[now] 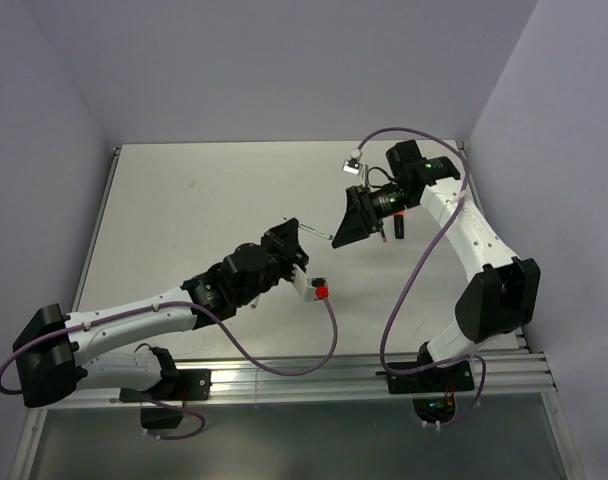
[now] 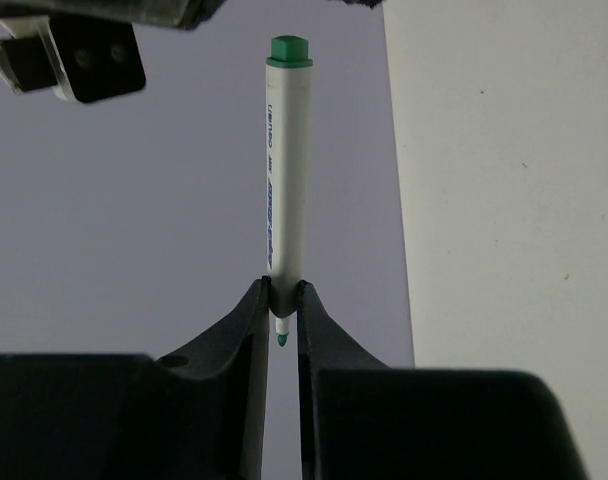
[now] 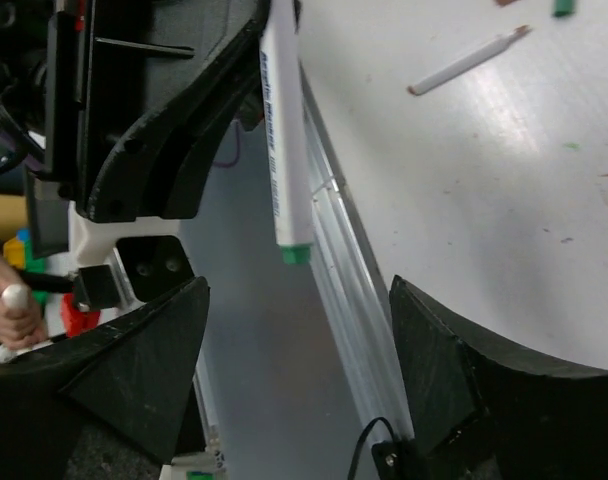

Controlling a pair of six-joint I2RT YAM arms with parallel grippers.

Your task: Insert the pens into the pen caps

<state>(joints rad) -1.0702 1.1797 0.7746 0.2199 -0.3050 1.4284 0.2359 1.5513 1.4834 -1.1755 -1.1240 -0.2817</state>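
Observation:
My left gripper (image 2: 282,286) is shut on a thin white pen (image 2: 286,170) close to its bare green tip. The pen's green-plugged rear end points away from the jaws. In the top view the left gripper (image 1: 295,233) holds this pen (image 1: 319,234) in the air, pointing at my right gripper (image 1: 342,222). The right gripper (image 3: 299,292) is wide open and empty, with the pen's green end (image 3: 296,254) just short of the gap between its fingers. A second white pen (image 3: 469,62) lies on the table (image 3: 504,200). A green cap (image 3: 562,8) lies at the view's top edge.
An aluminium rail (image 3: 349,290) runs along the table's edge below the right gripper. A small dark red object (image 1: 397,228) lies on the table beside the right wrist. Grey walls enclose the table on the left, back and right.

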